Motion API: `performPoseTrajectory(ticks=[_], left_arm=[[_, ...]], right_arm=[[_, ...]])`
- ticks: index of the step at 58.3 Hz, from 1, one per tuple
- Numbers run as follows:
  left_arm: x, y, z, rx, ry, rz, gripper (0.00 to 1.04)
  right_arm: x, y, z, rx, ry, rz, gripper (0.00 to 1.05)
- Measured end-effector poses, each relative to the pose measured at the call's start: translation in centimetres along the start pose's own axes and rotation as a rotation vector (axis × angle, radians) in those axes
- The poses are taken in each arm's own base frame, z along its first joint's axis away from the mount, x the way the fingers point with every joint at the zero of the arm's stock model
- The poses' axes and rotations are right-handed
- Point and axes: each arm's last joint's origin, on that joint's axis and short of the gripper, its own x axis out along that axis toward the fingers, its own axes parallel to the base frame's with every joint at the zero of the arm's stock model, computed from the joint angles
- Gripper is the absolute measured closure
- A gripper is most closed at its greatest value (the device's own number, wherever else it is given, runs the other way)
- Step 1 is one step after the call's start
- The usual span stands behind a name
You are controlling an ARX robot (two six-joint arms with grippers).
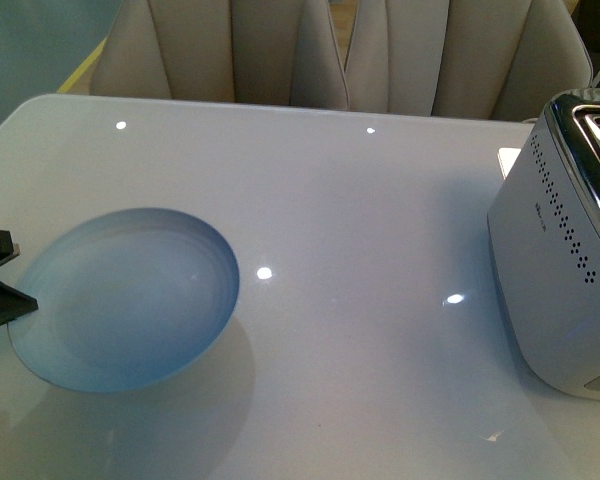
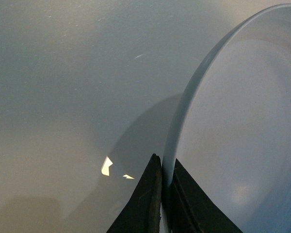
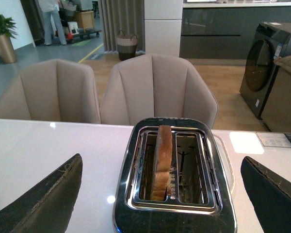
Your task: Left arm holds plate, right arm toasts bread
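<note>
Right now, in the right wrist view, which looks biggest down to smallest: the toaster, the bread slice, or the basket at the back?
1. toaster, filling the near foreground.
2. bread slice, standing edge-on in a slot.
3. basket, smallest in the picture, but it stands far behind, so its true size is unsure.

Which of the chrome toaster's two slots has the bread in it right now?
The slot holding the light-brown bread slice upright; the neighbouring slot is empty, only wire guides showing.
</note>
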Motion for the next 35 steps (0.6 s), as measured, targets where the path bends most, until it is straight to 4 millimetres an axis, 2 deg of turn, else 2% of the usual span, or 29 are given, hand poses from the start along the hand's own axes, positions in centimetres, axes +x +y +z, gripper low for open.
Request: performPoseTrajectory(ticks=[22,35], left_arm=[[1.5,3.8,0.2,-0.018,0.012,0.049,1.02],[2.6,4.7,0.4,-0.013,0.009,0.068,1.02]], right_arm=[[0.0,0.0,0.0,0.000,0.000,0.000,0.09],[0.0,0.0,0.0,0.000,0.000,0.000,0.09]])
